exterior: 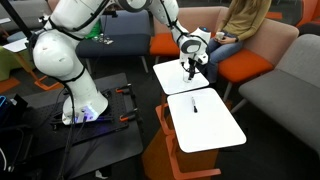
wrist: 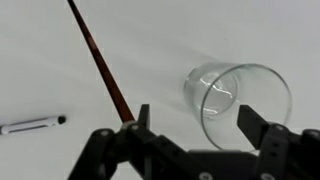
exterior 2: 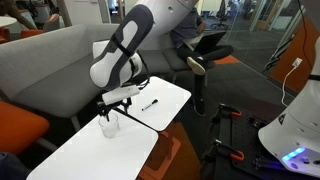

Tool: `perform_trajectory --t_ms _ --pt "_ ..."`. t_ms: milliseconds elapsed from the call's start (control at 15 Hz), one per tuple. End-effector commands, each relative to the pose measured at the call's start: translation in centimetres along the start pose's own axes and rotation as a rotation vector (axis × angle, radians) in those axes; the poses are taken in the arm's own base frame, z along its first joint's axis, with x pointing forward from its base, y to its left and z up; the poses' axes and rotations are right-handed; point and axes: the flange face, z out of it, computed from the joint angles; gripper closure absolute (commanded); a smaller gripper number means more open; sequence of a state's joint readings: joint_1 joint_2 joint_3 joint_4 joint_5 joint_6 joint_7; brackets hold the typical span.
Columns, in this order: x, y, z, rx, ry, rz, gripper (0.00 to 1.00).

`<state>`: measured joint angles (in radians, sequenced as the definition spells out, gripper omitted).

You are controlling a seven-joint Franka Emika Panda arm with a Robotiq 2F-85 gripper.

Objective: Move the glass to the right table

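Sofas [exterior: 285, 85] in grey and orange ring the scene, and a seated person [exterior: 240, 25] on one of them is cut off at the top edge. The white arm [exterior: 70, 50] rises from its base on a black platform, arches over and reaches down with the wrist pointing at the tabletops. Two white tables stand side by side with a narrow gap [wrist: 100, 60] between them. The right table [exterior: 215, 130] carries a small dark pen [exterior 2: 150, 104] near its middle; the other table [exterior 2: 70, 150] lies under the gripper [exterior 2: 115, 100].

The gripper hangs low over that table with its jaws spread wide and nothing clamped. In the wrist view one finger [wrist: 255, 125] overlaps the glass [wrist: 238, 95] and the opposite one sits well clear of it; whether either touches cannot be told. The glass stands upright on the other table, near the gap, directly below the gripper in an exterior view [exterior 2: 110, 126]. From the opposite exterior view it can also be made out below the fingers.
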<state>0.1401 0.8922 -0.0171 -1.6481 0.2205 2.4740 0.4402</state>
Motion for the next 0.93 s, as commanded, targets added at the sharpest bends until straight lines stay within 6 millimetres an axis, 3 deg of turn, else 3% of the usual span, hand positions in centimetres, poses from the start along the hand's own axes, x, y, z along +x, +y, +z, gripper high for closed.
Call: perform_trajectory --t_ms 0,133,667,867 --pt "0.7 -0.6 1.4 -0.002 -0.061 0.019 0.32" --pt "0.9 -1.0 1.6 0.002 -0.060 0.010 0.40" --pt "1.4 -2.7 0.6 0.047 -0.074 0.002 1.00" --pt "1.4 -2.7 0.5 0.049 -0.080 0.001 1.00"
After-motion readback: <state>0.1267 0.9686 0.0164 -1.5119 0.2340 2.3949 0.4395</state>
